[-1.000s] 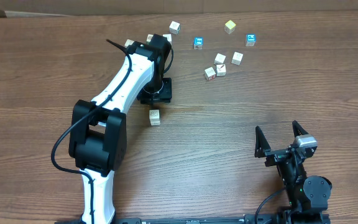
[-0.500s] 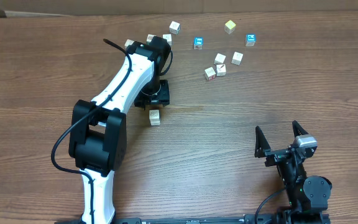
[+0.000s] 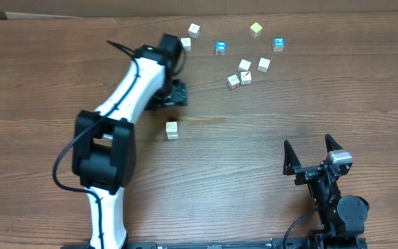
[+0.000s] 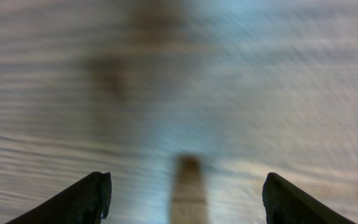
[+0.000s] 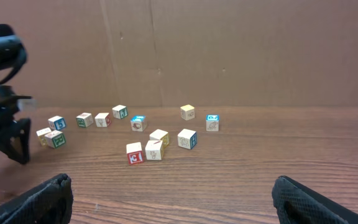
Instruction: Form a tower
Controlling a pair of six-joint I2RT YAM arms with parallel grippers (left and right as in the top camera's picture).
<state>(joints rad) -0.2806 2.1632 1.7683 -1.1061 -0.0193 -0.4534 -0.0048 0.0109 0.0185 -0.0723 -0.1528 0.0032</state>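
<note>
Even, bright light from above falls on the table (image 3: pixel 268 159), leaving only short, soft shadows beside my left arm (image 3: pixel 133 79), the tower (image 3: pixel 172 130) and the cubes (image 3: pixel 244 65); the arm's white shell is bright but not burnt out. From my left wrist all is smeared: wood grain runs in streaks, a pale bluish sheen lies across the middle, a brown smudge (image 4: pixel 189 190) sits low at centre, and my left fingers (image 4: pixel 87 198) are dark wedges. From my right wrist the light is dimmer and warmer, the cubes fairly sharp, my right fingers (image 5: pixel 39 199) soft and black in the lower corners.
</note>
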